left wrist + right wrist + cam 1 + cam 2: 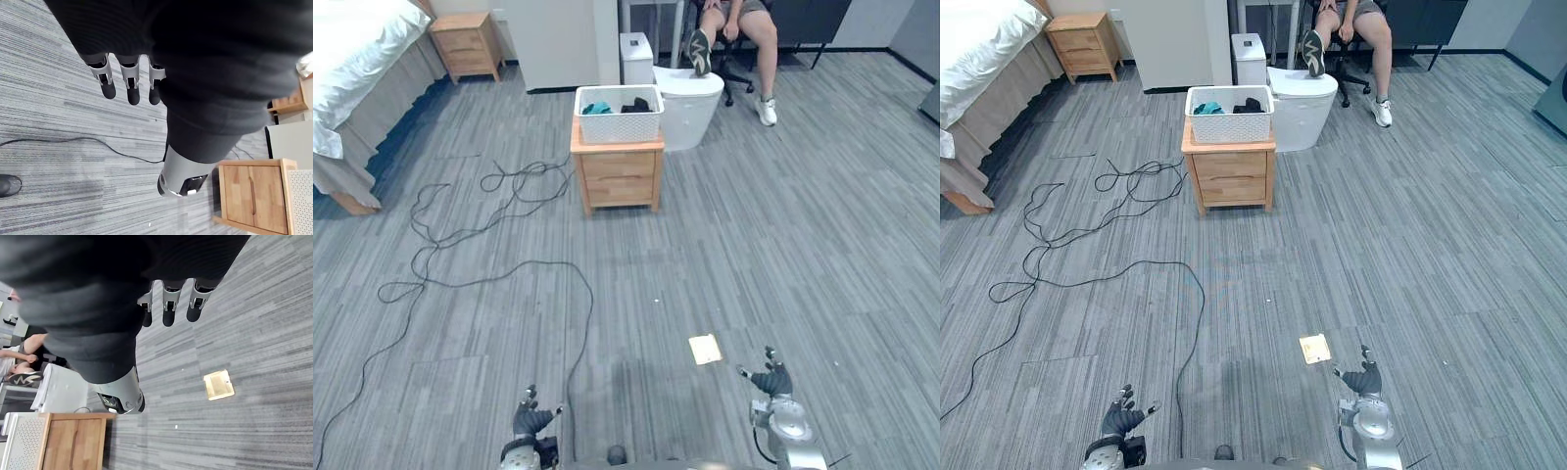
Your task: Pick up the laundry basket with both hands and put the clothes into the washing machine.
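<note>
Grey floor (783, 245); laundry basket (619, 126) on nightstand (619, 178); left hand (530, 422), right hand (773, 381) low, fingers relaxed, empty.

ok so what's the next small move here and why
Probably a step forward toward the laundry basket. It sits on the wooden nightstand well ahead across the floor, while the left hand and right hand hang low near the robot, both open and holding nothing. Neither looks able to reach the basket's sides from here.
</note>
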You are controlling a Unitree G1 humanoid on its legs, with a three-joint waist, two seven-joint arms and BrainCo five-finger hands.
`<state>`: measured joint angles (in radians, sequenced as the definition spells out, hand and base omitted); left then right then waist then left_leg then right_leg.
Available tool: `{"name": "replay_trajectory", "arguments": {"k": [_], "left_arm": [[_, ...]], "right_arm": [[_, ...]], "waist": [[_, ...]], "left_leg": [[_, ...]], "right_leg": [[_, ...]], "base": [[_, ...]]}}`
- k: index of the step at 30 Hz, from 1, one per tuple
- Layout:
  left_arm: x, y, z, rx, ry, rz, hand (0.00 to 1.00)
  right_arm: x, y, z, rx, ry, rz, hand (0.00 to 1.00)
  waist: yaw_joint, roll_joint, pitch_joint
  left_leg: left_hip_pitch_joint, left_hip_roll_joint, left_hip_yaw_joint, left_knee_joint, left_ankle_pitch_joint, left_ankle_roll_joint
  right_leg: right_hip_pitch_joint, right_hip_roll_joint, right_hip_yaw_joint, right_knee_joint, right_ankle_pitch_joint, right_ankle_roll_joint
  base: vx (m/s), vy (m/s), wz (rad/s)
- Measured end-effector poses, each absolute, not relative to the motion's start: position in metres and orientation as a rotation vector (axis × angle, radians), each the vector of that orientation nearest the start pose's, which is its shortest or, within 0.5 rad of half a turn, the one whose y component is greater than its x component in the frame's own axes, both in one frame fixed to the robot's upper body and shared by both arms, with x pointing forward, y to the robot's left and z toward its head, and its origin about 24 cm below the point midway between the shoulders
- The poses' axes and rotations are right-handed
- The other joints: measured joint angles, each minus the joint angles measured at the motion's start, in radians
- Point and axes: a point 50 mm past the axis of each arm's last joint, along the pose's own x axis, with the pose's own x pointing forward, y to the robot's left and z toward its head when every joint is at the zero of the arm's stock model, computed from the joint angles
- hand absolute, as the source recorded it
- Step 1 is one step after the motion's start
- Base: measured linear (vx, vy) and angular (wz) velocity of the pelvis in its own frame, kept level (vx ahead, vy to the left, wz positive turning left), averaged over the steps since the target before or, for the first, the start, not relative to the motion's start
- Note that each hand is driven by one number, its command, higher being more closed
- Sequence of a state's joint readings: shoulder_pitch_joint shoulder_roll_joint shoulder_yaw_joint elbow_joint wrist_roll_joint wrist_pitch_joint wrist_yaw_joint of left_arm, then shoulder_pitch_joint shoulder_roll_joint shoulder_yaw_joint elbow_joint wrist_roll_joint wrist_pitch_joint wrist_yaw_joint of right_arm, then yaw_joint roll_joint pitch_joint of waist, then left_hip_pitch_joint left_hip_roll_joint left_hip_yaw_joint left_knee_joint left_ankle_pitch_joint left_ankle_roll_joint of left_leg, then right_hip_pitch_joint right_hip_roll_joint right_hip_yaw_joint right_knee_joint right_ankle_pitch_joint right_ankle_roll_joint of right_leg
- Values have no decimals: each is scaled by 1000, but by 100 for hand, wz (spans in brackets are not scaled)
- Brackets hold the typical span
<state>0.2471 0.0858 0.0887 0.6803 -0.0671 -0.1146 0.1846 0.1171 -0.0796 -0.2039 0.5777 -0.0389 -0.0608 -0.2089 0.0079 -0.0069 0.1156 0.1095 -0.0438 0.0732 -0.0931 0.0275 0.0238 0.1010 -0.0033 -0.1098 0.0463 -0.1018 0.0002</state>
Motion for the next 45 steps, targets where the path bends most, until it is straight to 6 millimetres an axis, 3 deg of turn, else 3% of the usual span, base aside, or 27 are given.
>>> {"name": "replay_trajectory", "arguments": {"k": [8,21,23,24,25,27,29,30,31,32,33,35,36,37,38,39,40,41,42,43,44,45], "left_arm": [[105,214,-127,67,805,380,0],[127,213,-110,61,685,364,0],[130,213,-107,60,669,364,0],[132,213,-105,59,659,364,0],[133,213,-103,58,644,366,0],[136,213,-100,55,629,367,0],[138,214,-98,58,615,379,0],[139,215,-97,67,614,377,0],[141,215,-96,72,608,372,0],[141,214,-97,84,612,359,0],[141,215,-97,98,615,355,0],[145,216,-96,99,604,357,0],[153,213,-93,90,582,348,0],[157,212,-91,87,572,344,0],[161,212,-89,89,560,342,0],[160,213,-90,93,562,345,0],[158,214,-91,95,569,347,0],[155,210,-96,83,596,342,0],[152,208,-98,78,610,343,0],[152,207,-99,78,614,340,0],[150,204,-101,60,627,343,0],[148,202,-103,48,638,341,0]], "right_arm": [[163,-234,-96,-94,627,-476,0],[171,-232,-96,-27,622,-508,0],[172,-232,-95,-8,617,-526,0],[174,-233,-94,-11,611,-526,0],[176,-234,-93,-13,608,-527,0],[176,-234,-93,-15,612,-532,0],[175,-233,-94,-17,624,-537,0],[170,-233,-97,-19,640,-539,0],[167,-234,-98,-22,651,-542,0],[162,-235,-100,-25,665,-545,0],[163,-234,-100,-29,665,-538,0],[168,-233,-97,-59,653,-504,0],[171,-236,-94,-78,640,-495,0],[172,-237,-93,-83,634,-493,0],[172,-236,-93,-89,633,-486,0],[171,-235,-93,-96,631,-475,0],[169,-234,-93,-100,630,-469,0],[169,-234,-93,-111,631,-459,0],[175,-228,-90,-111,614,-422,0],[178,-224,-89,-113,607,-399,0],[184,-219,-88,-123,595,-365,0],[187,-213,-87,-121,587,-344,0]], "waist": [[-22,2,1],[-17,-1,31],[-10,-2,41],[8,0,45],[12,8,50],[8,18,66],[6,21,79],[5,15,94],[3,14,100],[3,16,103],[-3,15,106],[-37,19,121],[-49,32,142],[-49,30,145],[-49,25,147],[-48,-2,140],[-49,-9,139],[-49,16,145],[-48,33,144],[-47,35,145],[-40,50,157],[-32,60,162]], "left_leg": [[-10,0,-7,-8,1,1],[-55,-2,1,-1,-17,3],[-82,0,16,41,-51,13],[-107,3,35,90,-84,16],[-133,10,48,155,-129,20],[-130,16,57,189,-171,27],[-98,14,56,211,-219,40],[-63,5,52,219,-239,64],[-47,4,51,225,-254,69],[-23,7,42,239,-281,70],[6,7,29,234,-295,70],[45,29,-2,226,-309,72],[82,55,-31,208,-312,68],[95,62,-42,203,-312,58],[114,66,-48,202,-319,30],[153,65,-50,204,-345,-16],[168,64,-54,215,-360,-40],[178,87,-57,287,-377,-69],[113,117,-33,449,-341,-131],[58,132,-16,568,-296,-186],[-61,183,-6,851,-147,-223],[-136,229,12,1057,-156,-209]], "right_leg": [[-1,1,-8,-22,0,0],[-37,0,-17,-22,1,0],[-59,-2,-4,-3,0,1],[-80,-5,9,24,-6,11],[-118,-9,25,104,-36,54],[-162,-15,23,238,-68,93],[-257,-40,-5,487,-90,98],[-325,-70,-36,655,-108,86],[-347,-74,-48,695,-134,77],[-387,-80,-72,710,-173,55],[-436,-83,-86,684,-191,57],[-499,-66,-94,594,-188,54],[-534,-47,-111,494,-144,44],[-551,-37,-115,433,-107,44],[-572,-31,-113,300,-21,40],[-580,-31,-113,228,56,7],[-582,-34,-105,239,111,-33],[-584,-29,-118,330,150,-73],[-572,-15,-131,367,86,-88],[-555,-10,-134,367,61,-92],[-473,22,-134,323,38,-107],[-392,58,-132,269,29,-120]], "base": [[4,-14,2],[56,-5,1],[61,23,-22],[75,32,-43],[78,33,-43],[67,57,-25],[107,82,-12],[193,61,-3],[281,69,-2],[312,64,8],[352,58,19],[540,-15,65],[582,-57,78],[553,-67,67],[627,-93,56],[661,-112,54],[689,-144,43],[701,-177,24],[701,-189,17],[709,-222,5],[725,-214,-4],[735,-207,-25]]}}
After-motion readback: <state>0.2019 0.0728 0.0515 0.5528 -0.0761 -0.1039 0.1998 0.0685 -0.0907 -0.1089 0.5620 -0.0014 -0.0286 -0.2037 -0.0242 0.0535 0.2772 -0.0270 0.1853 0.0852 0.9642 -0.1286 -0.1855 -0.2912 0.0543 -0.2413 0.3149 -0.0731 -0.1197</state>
